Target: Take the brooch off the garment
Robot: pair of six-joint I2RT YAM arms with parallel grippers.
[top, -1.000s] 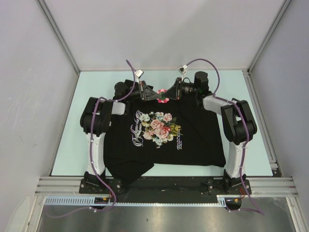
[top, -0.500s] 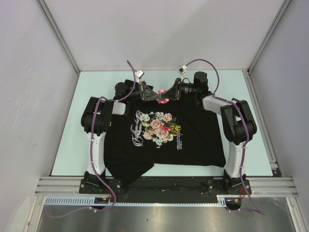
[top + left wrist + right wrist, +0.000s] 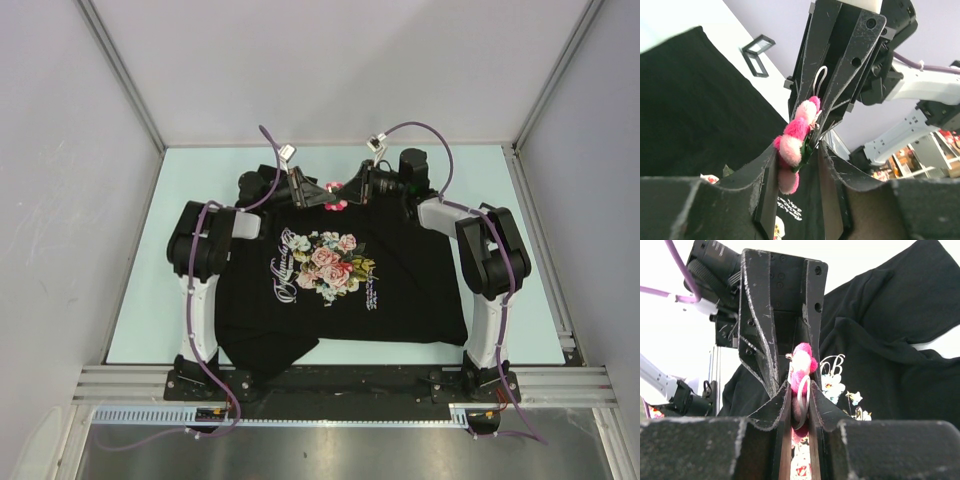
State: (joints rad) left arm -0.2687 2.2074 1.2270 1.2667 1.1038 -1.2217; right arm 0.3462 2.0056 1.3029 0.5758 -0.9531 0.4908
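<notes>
The garment [image 3: 400, 290] is lying face up on the pale table [image 3: 130, 290], and its rose bouquet print [image 3: 328, 262] is sitting mid-chest. Just beyond the bouquet print, by the garment's far side edge, the brooch [image 3: 337, 203] is showing as a small spot of hot pink between the two arms' tips. The left gripper [image 3: 318, 193] is reaching in from the left of the bouquet print's far side, and the right gripper [image 3: 352, 190] is meeting it nose to nose from the right. In the right wrist view, the right gripper's fingers [image 3: 782, 405] are pinching tight on the brooch's fuzzy pink petals, with a thin metal loop [image 3: 802, 407] caught in the same narrow gap. In the left wrist view, the left gripper's fingers [image 3: 765, 172] are standing parted around the brooch. The petals are brushing one finger, and a dark slit is showing on the other side, so this gripper is reading as released rather than clamped. The brooch is hanging above the black cloth on the far side of the bouquet print. I cannot tell whether its pin is passing through the fabric.
</notes>
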